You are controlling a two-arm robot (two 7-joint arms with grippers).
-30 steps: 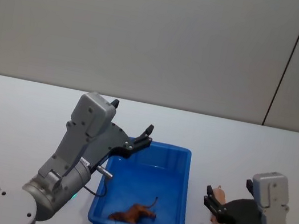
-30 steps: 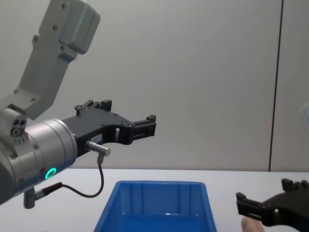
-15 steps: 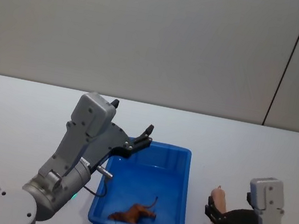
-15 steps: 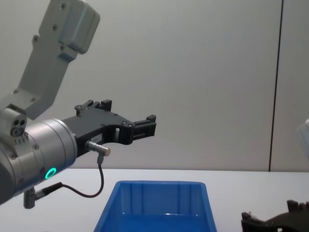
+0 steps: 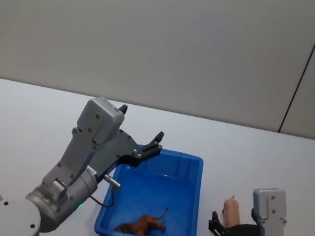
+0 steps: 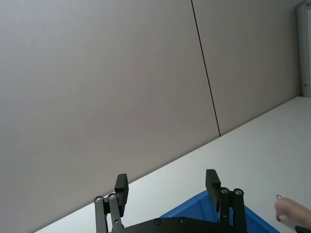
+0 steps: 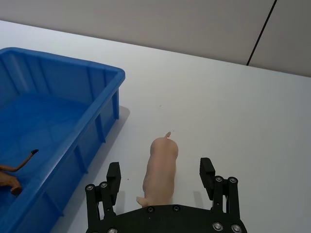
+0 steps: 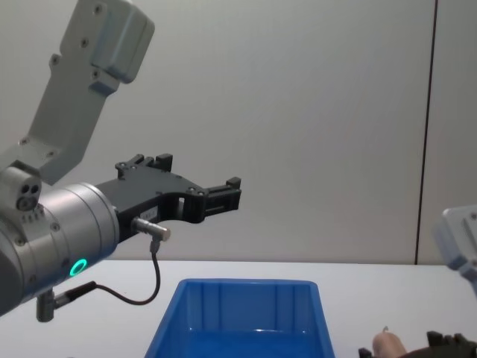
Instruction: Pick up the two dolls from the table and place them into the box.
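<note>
The right gripper [image 7: 160, 169], spread, straddled the pink pig doll [image 7: 162, 158], whose length ran along its fingers; the left gripper [image 6: 166, 179] hung released, farther off.

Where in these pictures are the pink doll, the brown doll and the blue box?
pink doll [image 7: 160, 170], right wrist view, middle of its back.
brown doll [image 5: 140, 225], head view, its body.
blue box [image 5: 181, 155], head view, far rim.

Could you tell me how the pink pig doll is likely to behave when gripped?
The pink doll looks small and smooth, so it is probably light and may slip. Its body is long and rounded, so an off-centre squeeze from the open right gripper straddling it could slide it across the table. The left gripper hangs open above the box's corner.
</note>
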